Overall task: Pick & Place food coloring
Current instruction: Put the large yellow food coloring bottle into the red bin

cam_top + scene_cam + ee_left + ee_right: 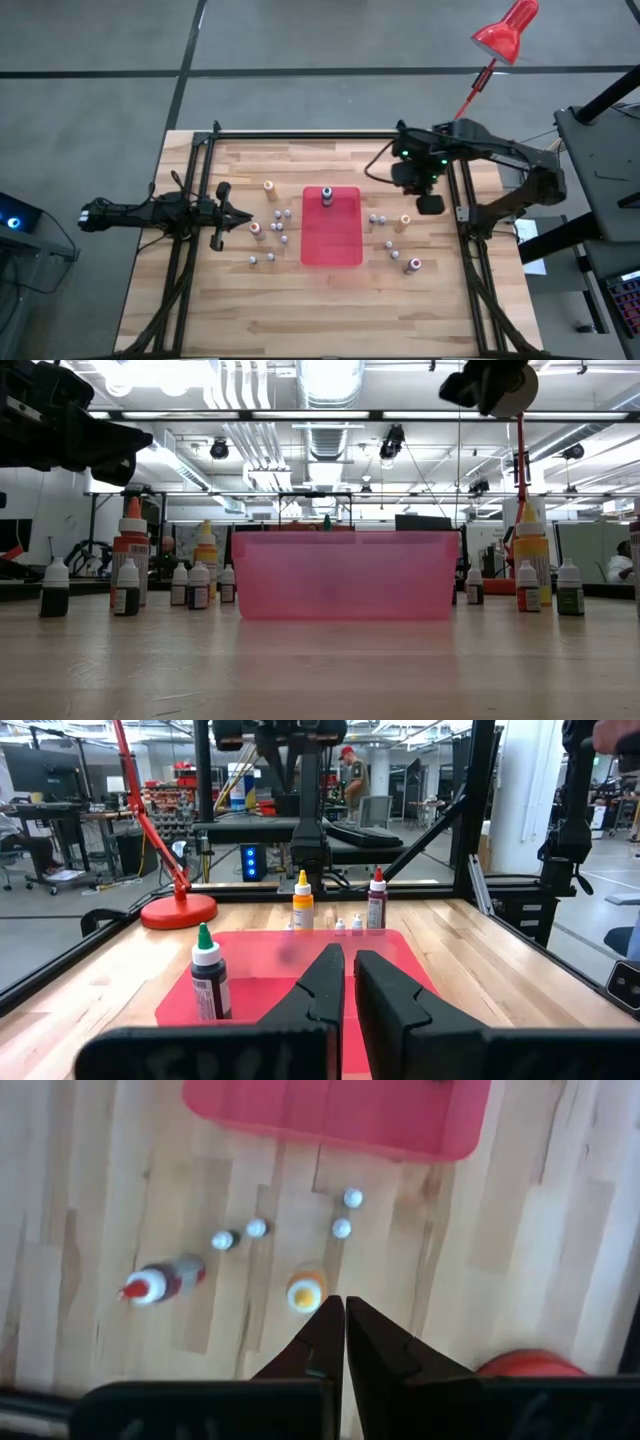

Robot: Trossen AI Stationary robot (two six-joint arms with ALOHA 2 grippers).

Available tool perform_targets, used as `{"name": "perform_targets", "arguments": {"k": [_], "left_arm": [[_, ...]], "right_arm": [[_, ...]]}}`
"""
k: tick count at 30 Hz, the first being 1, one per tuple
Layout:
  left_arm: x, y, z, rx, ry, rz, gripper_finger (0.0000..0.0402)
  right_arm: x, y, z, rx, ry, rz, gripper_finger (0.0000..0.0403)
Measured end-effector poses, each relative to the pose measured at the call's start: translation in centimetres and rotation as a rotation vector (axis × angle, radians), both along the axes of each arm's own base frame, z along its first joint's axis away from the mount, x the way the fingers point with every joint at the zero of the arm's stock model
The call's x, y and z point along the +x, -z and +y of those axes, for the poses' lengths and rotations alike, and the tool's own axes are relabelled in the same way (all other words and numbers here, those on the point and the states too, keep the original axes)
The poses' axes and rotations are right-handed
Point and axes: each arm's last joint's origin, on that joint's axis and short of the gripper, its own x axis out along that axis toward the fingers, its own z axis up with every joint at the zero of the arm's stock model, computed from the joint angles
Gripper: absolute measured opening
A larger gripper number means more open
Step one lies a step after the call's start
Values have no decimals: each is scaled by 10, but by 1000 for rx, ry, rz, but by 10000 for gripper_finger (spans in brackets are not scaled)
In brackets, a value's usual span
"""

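- Red plastic tray (332,245) lies flat at the middle of a pale wooden table (330,315); everything below is placed relative to it.
- One food coloring bottle (327,195) with a green cap stands upright inside the tray, near its far end.
- More food coloring bottles stand loose on the wood either side of the tray: a cluster toward the left arm's side (272,232) and another toward the right arm's side (392,238).
- Most are tiny with whitish caps. A few are taller, among them an orange one (306,1293) and a dark red one with a red tip (160,1280), both on the right arm's side.
- Left gripper (226,213) is held well above the table, just beyond the left cluster and pointing at the tray. Its fingers are pressed together on nothing.
- Right gripper (344,1320) hangs above the table past the right cluster, looking down on the orange bottle. Its fingers are also clenched and empty.
- Handling, as a judgement: these bottles look light, rigid and smooth, with a narrow base, so a nudge could tip them or knock over a neighbour.
- The body, below the tapered cap, seems the surest place to pinch, coming straight down with the fingers spread first.
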Motion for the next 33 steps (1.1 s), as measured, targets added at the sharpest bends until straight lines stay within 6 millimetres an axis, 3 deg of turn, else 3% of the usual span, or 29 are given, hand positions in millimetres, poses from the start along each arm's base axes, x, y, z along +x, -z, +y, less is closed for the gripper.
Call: {"name": "perform_targets", "arguments": {"k": [7, 12, 23, 33], "left_arm": [[0, 0, 0, 0, 0, 0, 3], [0, 0, 0, 0, 0, 0, 3], [0, 0, 0, 0, 0, 0, 3], [0, 0, 0, 0, 0, 0, 3]], "right_arm": [[-27, -18, 13, -23, -202, -112, 9], [-36, -18, 15, -70, -359, -115, 8], [-37, 13, 15, -60, -491, -20, 8], [-22, 43, 12, -28, -367, 0, 8]]}}
